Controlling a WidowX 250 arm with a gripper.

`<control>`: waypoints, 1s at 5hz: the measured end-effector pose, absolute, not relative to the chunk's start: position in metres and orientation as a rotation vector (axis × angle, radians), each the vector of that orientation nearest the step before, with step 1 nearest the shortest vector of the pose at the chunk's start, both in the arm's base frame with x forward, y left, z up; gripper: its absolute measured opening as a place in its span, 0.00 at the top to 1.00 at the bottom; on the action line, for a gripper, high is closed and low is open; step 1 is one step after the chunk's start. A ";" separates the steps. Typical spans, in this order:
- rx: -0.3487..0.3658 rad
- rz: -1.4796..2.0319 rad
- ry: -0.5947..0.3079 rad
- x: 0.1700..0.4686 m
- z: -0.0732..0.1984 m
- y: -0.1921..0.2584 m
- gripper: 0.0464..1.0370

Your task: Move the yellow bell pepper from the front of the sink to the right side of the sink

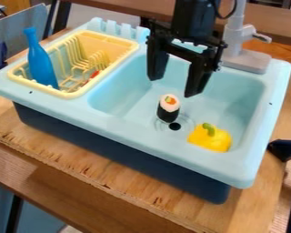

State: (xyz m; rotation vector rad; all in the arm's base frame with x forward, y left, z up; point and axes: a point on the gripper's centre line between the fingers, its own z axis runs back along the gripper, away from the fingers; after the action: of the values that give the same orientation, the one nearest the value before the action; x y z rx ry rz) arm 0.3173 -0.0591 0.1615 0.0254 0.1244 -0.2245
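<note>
Worktop [69,159], bearing one toy sink [136,132]. Yellow pepper [210,138], green-stemmed: basin's near right corner. Sushi roll [168,109], upright: beside drain [174,126], on its far side. Claw [172,87], wide open, empty: above roll. Blue bottle [42,64], tilted: yellow rack [62,94], sink's left end.

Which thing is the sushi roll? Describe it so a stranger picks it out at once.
Find the pale blue sink, then the dark drain hole in its basin. The sushi roll stands upright beside that hole. Its black wrap and whitish top, marked with orange and green, set it apart from the yellow pepper nearby.
</note>
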 end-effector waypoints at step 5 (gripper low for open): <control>-0.058 -0.333 0.070 0.301 0.134 -0.114 0.04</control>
State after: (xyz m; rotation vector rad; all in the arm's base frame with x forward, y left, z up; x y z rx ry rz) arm 0.3008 -0.1143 0.1343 -0.0577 0.0699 -0.3325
